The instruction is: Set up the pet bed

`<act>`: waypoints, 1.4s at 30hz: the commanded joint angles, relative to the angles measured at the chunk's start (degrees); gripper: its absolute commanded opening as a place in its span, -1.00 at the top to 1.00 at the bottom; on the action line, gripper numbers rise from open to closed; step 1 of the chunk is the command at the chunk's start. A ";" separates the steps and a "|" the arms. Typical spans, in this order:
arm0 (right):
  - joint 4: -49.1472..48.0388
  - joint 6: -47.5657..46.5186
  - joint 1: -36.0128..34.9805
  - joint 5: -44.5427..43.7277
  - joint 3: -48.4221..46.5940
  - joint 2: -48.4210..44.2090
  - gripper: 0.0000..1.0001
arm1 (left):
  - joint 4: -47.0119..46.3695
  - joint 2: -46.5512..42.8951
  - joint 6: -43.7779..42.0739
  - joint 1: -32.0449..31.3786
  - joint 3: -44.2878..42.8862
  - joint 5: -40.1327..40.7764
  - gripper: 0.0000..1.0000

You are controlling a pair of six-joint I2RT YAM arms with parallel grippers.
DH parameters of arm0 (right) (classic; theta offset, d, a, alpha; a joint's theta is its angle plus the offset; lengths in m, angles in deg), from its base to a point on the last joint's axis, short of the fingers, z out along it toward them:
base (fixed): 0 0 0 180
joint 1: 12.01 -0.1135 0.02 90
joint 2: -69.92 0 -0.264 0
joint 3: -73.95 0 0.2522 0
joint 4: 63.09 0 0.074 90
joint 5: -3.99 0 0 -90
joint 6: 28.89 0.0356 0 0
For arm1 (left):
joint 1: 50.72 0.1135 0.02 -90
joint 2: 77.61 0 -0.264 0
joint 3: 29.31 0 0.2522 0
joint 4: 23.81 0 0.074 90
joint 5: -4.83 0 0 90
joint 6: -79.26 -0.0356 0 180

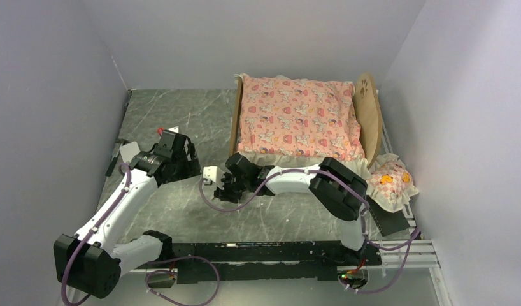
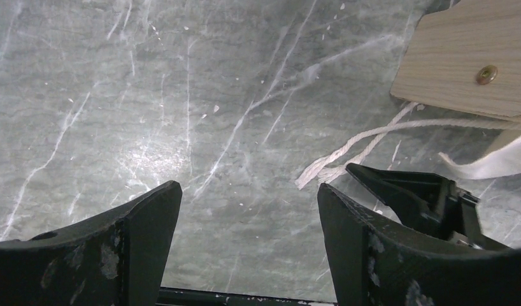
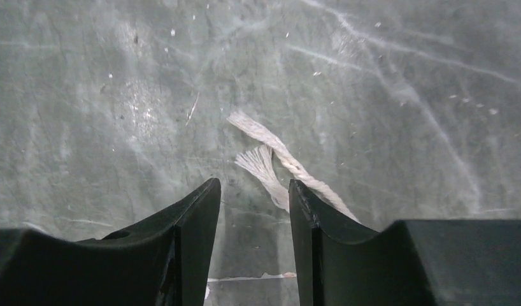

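— pet bed: where is it seen?
— it is found in the upper middle of the top view, at the back of the table, headboard to the right and footboard to the left. it is covered by a pink mattress. a pillow is seen just beside its lower right corner.
— how is the left gripper set?
— its jaws are held wide apart and nothing is gripped; only bare table is seen between them. in the top view it is placed left of centre, near the footboard's lower end. a corner of that board is shown at the upper right of the left wrist view, with white cords trailing from its edge toward mid-frame.
— and the right gripper?
— it is seen about half open, with nothing clamped. the cords' frayed ends are laid on the table just above the gap, mid-frame in the right wrist view, and one strand is run down past the right-hand jaw, on its outer side. in the top view this gripper is found at the centre, just below the bed's lower left corner. one of its fingers is caught at the right of the left wrist view.
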 commanded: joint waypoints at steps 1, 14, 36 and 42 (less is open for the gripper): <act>0.26 -2.05 -0.01 3.23 -2.27 2.42 0.06 | -1.84 -0.07 1.05 -0.99 -0.51 -2.46 -0.69; -1.06 -0.05 1.08 6.32 -0.08 3.57 0.52 | -1.37 -0.47 1.77 0.28 -0.24 -1.61 -0.73; -29.45 20.55 4.84 5.27 24.88 -11.91 1.00 | -19.80 11.06 3.95 -2.35 2.83 -19.47 -0.50; -32.34 22.50 4.88 7.05 24.03 -9.25 1.00 | -27.58 15.45 7.22 -5.24 5.95 -19.86 -0.23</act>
